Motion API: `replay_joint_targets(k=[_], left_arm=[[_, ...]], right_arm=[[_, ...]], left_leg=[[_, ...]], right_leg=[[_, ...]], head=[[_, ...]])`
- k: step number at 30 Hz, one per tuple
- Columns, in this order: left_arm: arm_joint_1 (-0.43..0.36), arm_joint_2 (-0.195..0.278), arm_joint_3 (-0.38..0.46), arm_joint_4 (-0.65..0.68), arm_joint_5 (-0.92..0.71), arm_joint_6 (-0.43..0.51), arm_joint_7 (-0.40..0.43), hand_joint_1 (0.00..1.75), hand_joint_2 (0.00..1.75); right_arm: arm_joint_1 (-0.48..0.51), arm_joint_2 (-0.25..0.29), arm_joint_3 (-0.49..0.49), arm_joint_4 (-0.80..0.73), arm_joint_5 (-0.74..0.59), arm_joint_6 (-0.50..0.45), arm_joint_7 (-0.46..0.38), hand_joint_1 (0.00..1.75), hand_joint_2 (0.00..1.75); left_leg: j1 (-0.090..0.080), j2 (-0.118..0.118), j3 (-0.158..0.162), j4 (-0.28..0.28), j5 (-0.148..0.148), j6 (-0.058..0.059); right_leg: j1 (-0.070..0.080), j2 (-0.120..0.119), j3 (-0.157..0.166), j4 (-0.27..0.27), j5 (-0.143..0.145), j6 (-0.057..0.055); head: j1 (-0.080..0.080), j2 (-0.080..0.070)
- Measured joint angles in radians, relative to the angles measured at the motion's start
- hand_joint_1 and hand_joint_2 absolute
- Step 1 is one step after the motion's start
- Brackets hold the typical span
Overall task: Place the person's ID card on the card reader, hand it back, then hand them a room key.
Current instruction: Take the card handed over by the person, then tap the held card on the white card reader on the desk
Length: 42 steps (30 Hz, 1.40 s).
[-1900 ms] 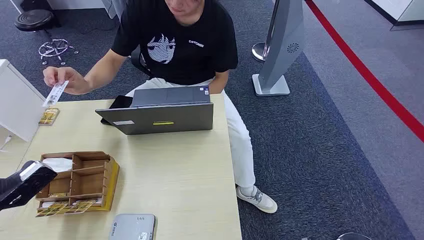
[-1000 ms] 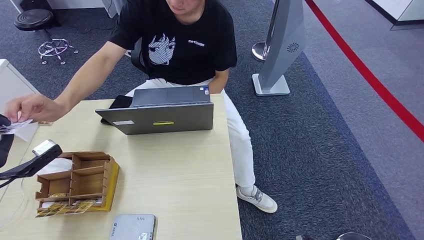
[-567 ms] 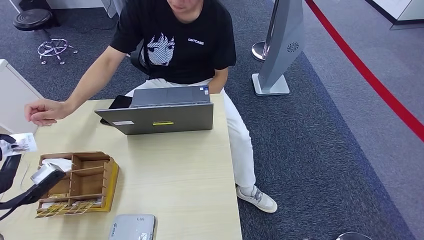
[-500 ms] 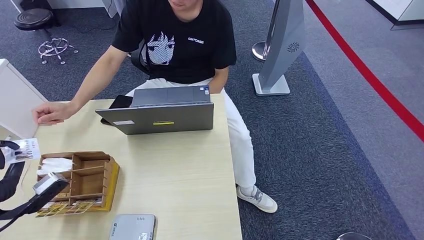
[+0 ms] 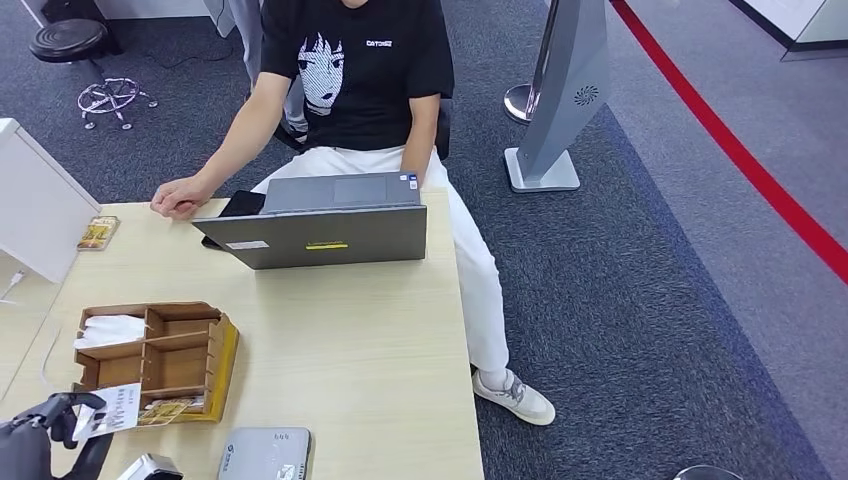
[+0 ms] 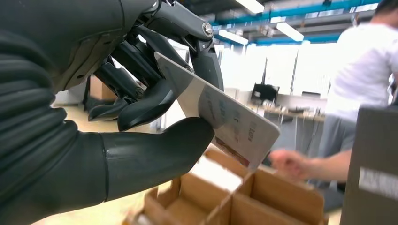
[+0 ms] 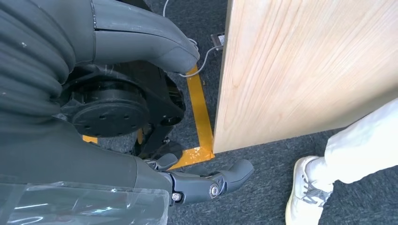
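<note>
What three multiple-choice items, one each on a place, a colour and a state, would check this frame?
1. Where is the card reader?
A. on the table's near edge, beside the wooden organizer
B. on the laptop
C. on the carpet

2. What colour is the person's shirt?
A. white
B. black
C. red

3. What is the left hand doing?
A. lying flat on the table
B. pressing the reader
C. pinching the ID card

Answers: 1 A, the grey reader lies by the organizer; 2 B, the head view shows black; 3 C, thumb and finger clamp the card.
</note>
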<state>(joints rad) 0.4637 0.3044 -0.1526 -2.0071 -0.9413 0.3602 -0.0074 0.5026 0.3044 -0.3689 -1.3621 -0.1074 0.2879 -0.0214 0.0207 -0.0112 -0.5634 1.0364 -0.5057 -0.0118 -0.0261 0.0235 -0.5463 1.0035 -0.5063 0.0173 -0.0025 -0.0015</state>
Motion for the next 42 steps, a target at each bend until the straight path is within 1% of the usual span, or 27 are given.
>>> replay_joint_targets(k=[5,7,15,20,24,30,35,42], left_arm=[[0.023,0.016,-0.095,0.056,0.015,0.001,0.070,1.75,1.75],[0.023,0.025,-0.131,0.080,0.020,0.003,0.086,1.75,1.75],[-0.005,0.064,-0.251,0.139,0.019,0.037,0.111,1.75,1.75],[-0.019,0.078,-0.290,0.155,0.015,0.043,0.112,1.75,1.75],[-0.050,0.096,-0.341,0.162,0.009,0.064,0.115,1.75,1.75],[-0.117,0.122,-0.442,0.185,0.033,0.028,0.126,1.75,1.75],[-0.140,0.140,-0.485,0.228,0.049,-0.002,0.128,1.75,1.75],[-0.154,0.152,-0.509,0.264,0.049,-0.010,0.135,1.75,1.75]], right_arm=[[-0.002,0.000,-0.010,-0.010,0.011,0.035,0.018,0.00,1.75],[-0.004,0.000,-0.013,-0.009,0.013,0.032,0.014,0.00,1.75],[-0.029,0.000,-0.015,0.009,0.042,0.041,-0.015,0.00,1.75],[-0.034,0.000,-0.019,0.021,0.042,0.044,-0.016,0.00,1.75],[-0.041,0.000,-0.022,0.032,0.059,0.048,-0.031,0.00,1.75],[-0.077,0.000,-0.027,0.083,0.106,0.066,-0.070,0.00,1.75],[-0.089,0.000,-0.032,0.104,0.114,0.083,-0.071,0.00,1.75],[-0.097,0.000,-0.034,0.118,0.114,0.088,-0.070,0.00,1.75]], left_leg=[[0.000,0.000,0.000,0.000,0.000,0.000],[0.000,0.000,0.000,0.000,0.000,0.000],[0.000,0.000,0.000,0.000,0.000,0.000],[0.000,0.000,0.000,0.000,0.000,0.000],[0.000,-0.001,0.000,0.000,0.000,0.000],[0.000,-0.001,0.000,0.000,0.001,0.000],[0.000,-0.001,0.000,0.000,0.001,0.000],[0.000,-0.001,0.000,0.000,0.001,0.000]], right_leg=[[0.000,0.000,0.000,0.000,0.000,0.000],[0.000,0.000,0.001,0.000,0.000,0.000],[0.000,0.000,0.001,0.000,0.000,0.000],[0.000,0.000,0.002,0.000,0.000,0.000],[0.000,-0.001,0.001,0.000,0.000,0.000],[0.000,-0.001,0.002,0.000,0.001,0.000],[0.000,-0.001,0.002,0.000,0.001,0.000],[0.000,-0.001,0.002,0.000,0.001,0.000]], head=[[0.000,0.000],[0.000,0.000],[0.000,0.000],[0.000,0.000],[0.000,0.000],[0.000,0.000],[0.000,0.000],[0.000,0.000]])
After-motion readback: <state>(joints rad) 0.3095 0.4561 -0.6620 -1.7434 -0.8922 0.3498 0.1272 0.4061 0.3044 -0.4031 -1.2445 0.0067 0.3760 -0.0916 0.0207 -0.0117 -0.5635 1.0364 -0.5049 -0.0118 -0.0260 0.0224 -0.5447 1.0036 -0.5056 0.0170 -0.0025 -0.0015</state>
